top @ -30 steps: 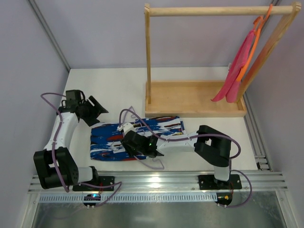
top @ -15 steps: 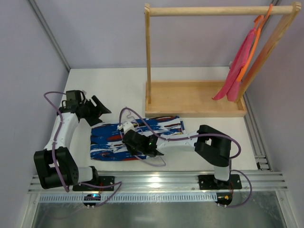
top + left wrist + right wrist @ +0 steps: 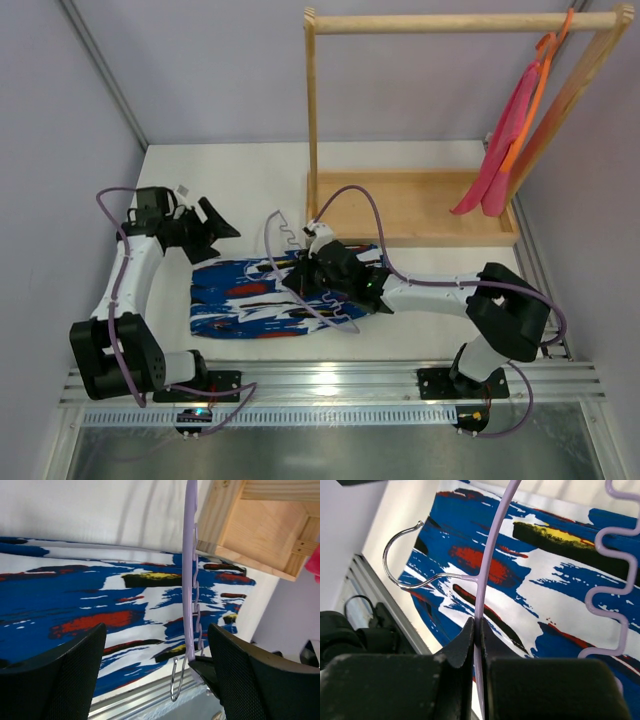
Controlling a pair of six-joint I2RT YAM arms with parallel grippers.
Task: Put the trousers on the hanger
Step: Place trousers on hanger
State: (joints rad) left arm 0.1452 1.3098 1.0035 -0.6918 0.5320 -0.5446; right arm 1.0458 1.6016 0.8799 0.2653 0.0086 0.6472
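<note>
Robotics lab test cell, by every sign. Bare white tabletop [image 3: 250, 170] under the left gripper [image 3: 213, 228], boxed in by plain grey-lavender panels [image 3: 200, 70] beyond it. Slotted aluminium rail [image 3: 320, 378] behind both grippers, arm bases bolted on, purple cables [image 3: 352, 188] looping loose. Just beyond the right gripper [image 3: 302, 274], a small bare-wood garment rack [image 3: 400, 200] standing on the tabletop.

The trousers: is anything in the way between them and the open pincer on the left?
Nothing visible blocks the near corner of the trousers from the left pincer. Farther along, the lavender hanger, gripped by the right pincer, is held over their middle.
</note>
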